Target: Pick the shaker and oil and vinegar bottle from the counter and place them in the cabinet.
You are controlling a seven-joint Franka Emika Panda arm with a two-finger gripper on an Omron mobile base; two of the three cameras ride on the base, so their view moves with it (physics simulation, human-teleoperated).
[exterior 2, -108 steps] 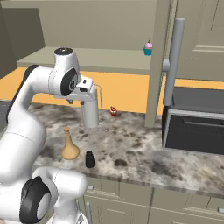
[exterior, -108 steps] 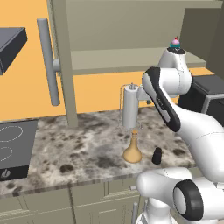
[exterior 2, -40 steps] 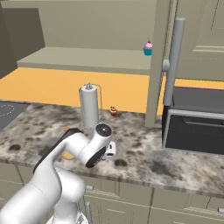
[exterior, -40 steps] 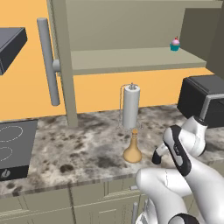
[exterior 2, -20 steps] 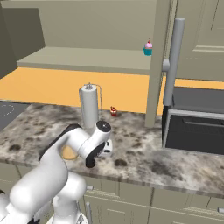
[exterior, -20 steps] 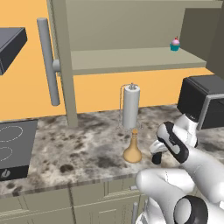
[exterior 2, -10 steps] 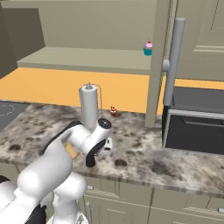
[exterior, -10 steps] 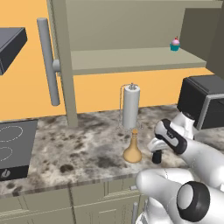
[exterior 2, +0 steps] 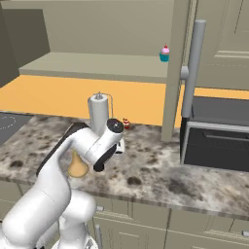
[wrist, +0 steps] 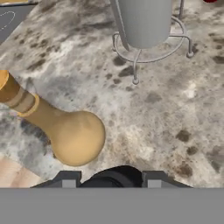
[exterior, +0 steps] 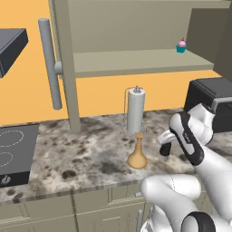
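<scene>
An orange wall (exterior: 27, 86) sits behind the black stove (exterior: 11, 149). Grey drawers (exterior 2: 204, 228) are below, right of it.

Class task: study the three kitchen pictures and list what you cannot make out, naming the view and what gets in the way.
- Small black cylindrical shaker: left base view shows it between the jaws, its top covered by the white hand; hand view shows just its dark rounded top.
- Tan flask-shaped bottle: right base view, top of its neck hidden behind the white arm.
- Small red thing behind the paper-towel roll: right base view, too small to identify.

paper-towel roll (exterior: 135, 110), cupcake (exterior: 181, 45), stovetop (exterior: 12, 154)
</scene>
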